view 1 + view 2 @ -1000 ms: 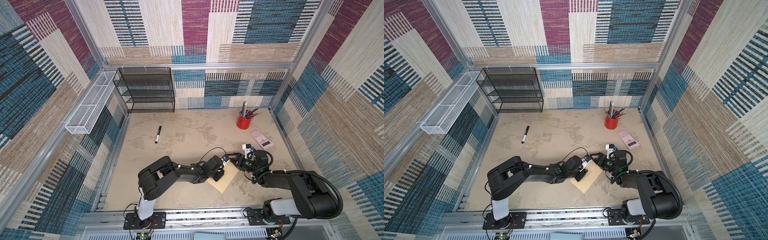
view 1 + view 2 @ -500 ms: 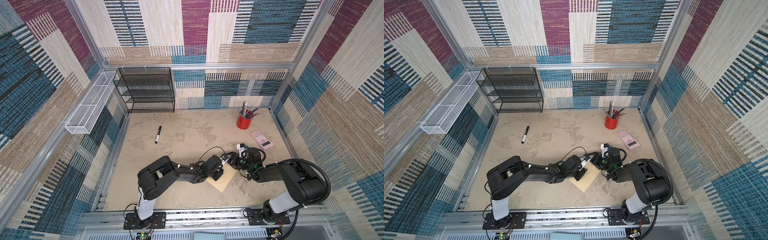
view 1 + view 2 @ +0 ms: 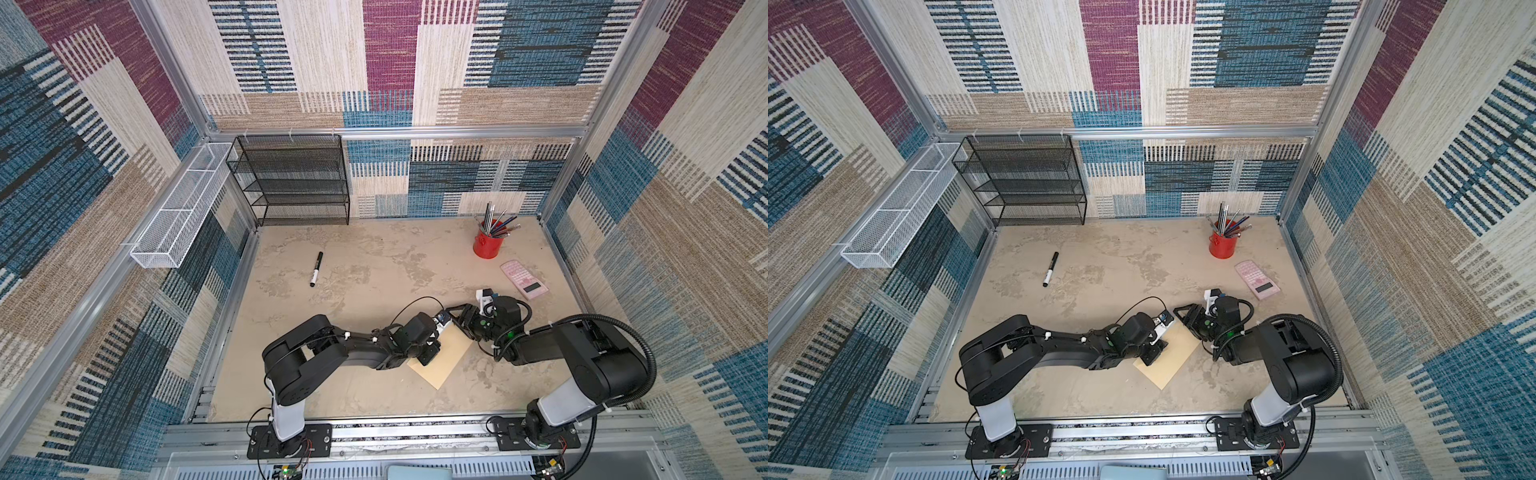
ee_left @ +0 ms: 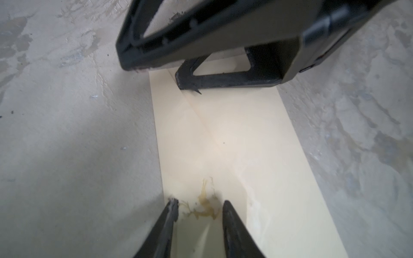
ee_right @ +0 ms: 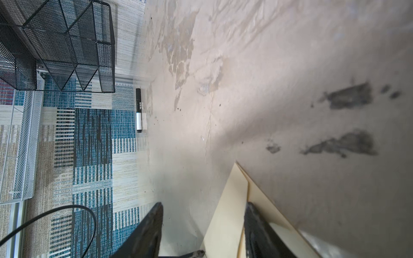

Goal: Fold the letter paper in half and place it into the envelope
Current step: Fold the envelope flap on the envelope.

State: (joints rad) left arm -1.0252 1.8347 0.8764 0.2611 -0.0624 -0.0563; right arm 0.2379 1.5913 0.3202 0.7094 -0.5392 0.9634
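The tan envelope (image 3: 446, 359) (image 3: 1173, 361) lies flat near the table's front, between my two arms. My left gripper (image 3: 430, 355) (image 4: 199, 206) rests its tips on the envelope's near-left part, jaws a little apart with only a glue stain on the paper between them. My right gripper (image 3: 457, 322) (image 5: 204, 204) stands open at the far end. The raised flap (image 5: 228, 212) sits between its fingers, and one finger (image 5: 257, 230) is in behind the flap at the mouth. The letter paper is hidden.
A black marker (image 3: 316, 269) lies at the left middle of the table. A red cup of pens (image 3: 486, 245) and a pink calculator (image 3: 525, 279) sit at the back right. A black mesh shelf (image 3: 295, 183) and a white wire basket (image 3: 174, 216) line the back left.
The right arm has raised its elbow and pushed its gripper slightly left towards the envelope's far end. The left arm and the envelope have shifted slightly left and towards the front.
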